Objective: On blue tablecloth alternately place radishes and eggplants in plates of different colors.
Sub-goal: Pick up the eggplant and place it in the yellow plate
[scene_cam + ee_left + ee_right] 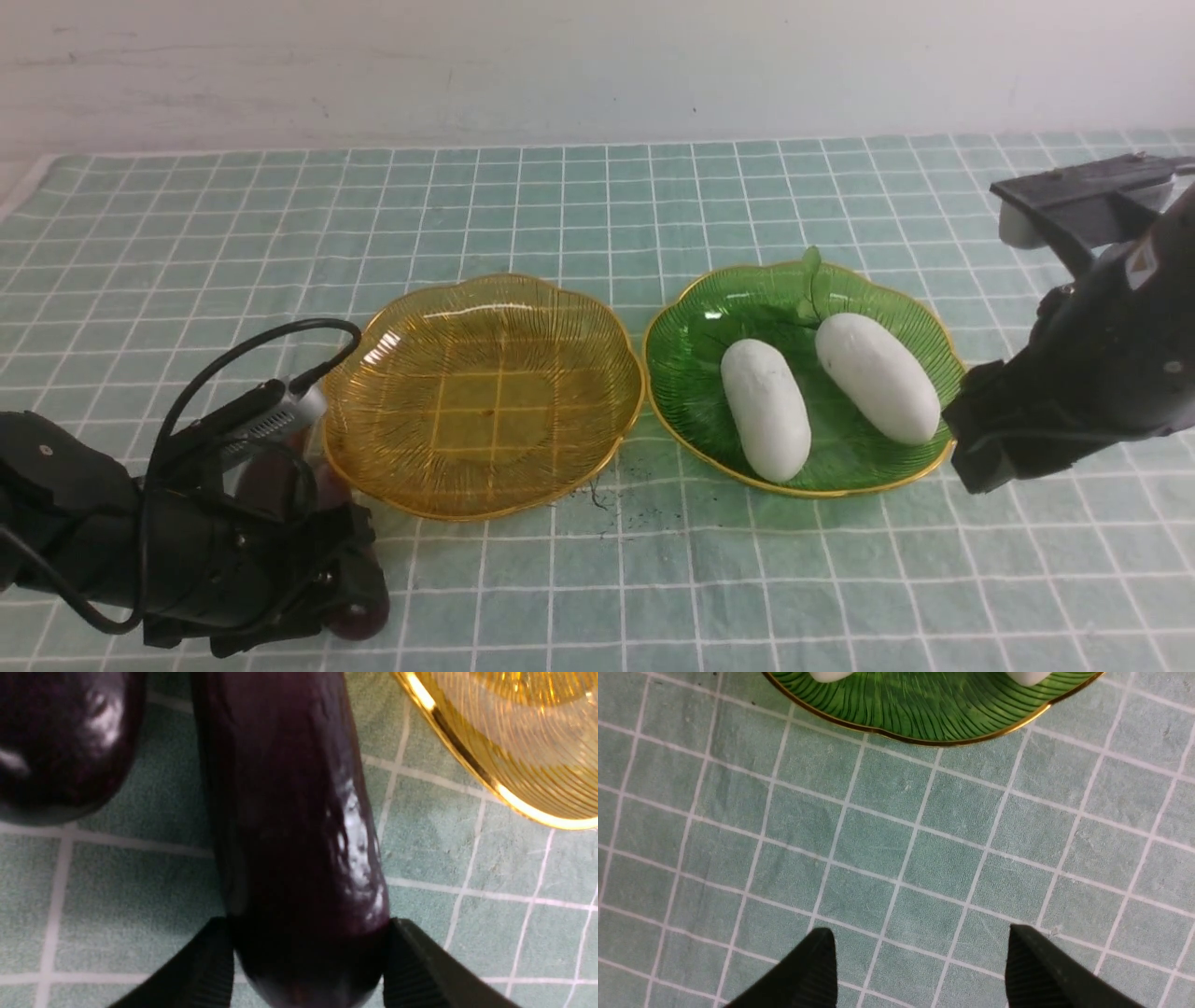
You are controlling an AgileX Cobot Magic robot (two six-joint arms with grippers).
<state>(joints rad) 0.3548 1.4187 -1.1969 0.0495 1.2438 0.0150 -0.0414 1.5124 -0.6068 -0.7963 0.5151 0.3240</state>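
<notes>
Two eggplants (60, 742) lie on the blue tablecloth (653, 579), just left of the amber plate (481, 392). Our left hand (308, 952) clasps one eggplant (289, 812). Right of that plate, our right hand (920, 961) hangs wide and empty beside the green plate (691, 364), which holds both radishes (766, 409).

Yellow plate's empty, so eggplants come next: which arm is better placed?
Left: its jaws grip an eggplant beside the yellow plate. The right's jaws stand open, empty, near the green plate.
</notes>
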